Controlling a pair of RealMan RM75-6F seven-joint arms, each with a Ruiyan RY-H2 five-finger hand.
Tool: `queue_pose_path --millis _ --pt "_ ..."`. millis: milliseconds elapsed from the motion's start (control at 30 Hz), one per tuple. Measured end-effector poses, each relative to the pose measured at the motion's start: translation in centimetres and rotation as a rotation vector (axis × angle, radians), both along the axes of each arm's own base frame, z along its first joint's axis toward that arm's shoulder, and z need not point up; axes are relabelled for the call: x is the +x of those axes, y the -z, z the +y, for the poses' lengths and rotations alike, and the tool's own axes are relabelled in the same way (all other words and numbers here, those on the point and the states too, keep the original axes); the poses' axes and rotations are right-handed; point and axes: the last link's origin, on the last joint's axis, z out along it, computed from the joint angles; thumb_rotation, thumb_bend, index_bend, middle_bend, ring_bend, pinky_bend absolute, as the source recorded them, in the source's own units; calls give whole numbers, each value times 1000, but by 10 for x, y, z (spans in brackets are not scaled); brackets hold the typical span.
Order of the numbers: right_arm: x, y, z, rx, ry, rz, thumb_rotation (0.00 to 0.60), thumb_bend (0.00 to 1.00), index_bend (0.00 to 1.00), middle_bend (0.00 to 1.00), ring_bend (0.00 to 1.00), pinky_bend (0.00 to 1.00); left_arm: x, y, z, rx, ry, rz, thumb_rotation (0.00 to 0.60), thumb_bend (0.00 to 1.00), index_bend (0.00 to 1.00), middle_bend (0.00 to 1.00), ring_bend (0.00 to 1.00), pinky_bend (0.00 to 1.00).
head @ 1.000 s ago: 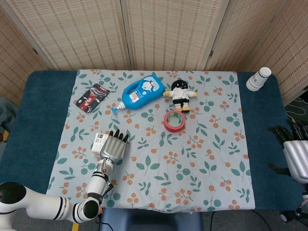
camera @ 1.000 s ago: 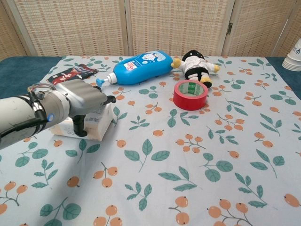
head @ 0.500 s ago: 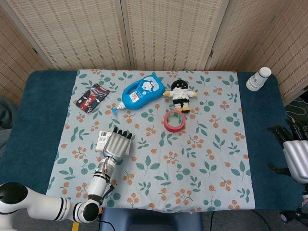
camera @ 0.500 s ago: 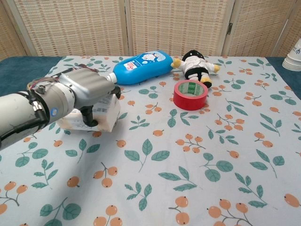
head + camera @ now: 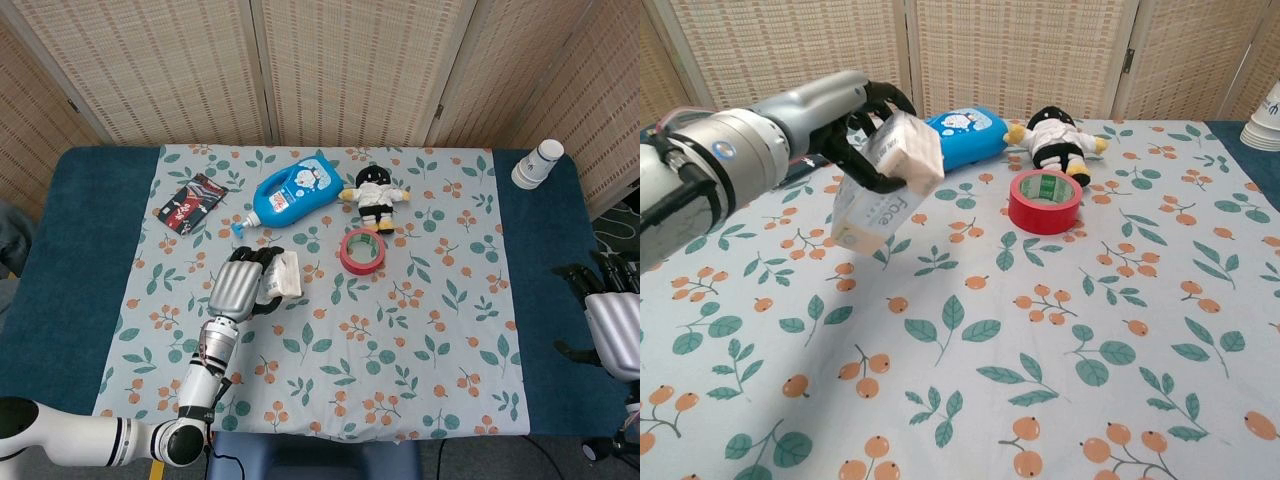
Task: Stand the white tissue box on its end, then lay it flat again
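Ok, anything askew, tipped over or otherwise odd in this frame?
Only the expected: the left hand holds the white tissue box tilted, off the cloth, neither flat nor on end. The blue bottle lies on its side and the plush doll on its back. Nothing looks spilled or damaged. The right hand hangs open off the table's edge.

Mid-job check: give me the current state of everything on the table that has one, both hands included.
white tissue box: lifted off the cloth, tilted, in the left hand.
left hand: grips the box.
right hand: off the right table edge, holds nothing, fingers apart.
blue bottle: lying on its side.
red tape roll: lying flat.
plush doll: lying on its back.
paper cups: stacked upside down.
dark packet: lying flat.
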Motion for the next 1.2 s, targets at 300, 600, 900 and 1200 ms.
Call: queue_pose_path --millis 300,600,900,1200 --pt "-1 6 -1 18 2 19 600 54 207 180 0 20 -29 -16 7 119 -101 -385 600 355 449 519 280 155" --pt "-3 16 -2 44 15 37 600 54 207 180 0 20 -79 3 -3 213 -176 -558 600 355 421 489 257 146" --pt "-5 22 -5 65 29 44 600 54 206 180 0 20 -83 12 -7 232 -179 -622 600 345 414 482 249 144" --pt "-4 22 -5 62 28 38 600 54 206 180 0 20 -98 31 -13 192 -230 -608 600 336 402 468 236 145"
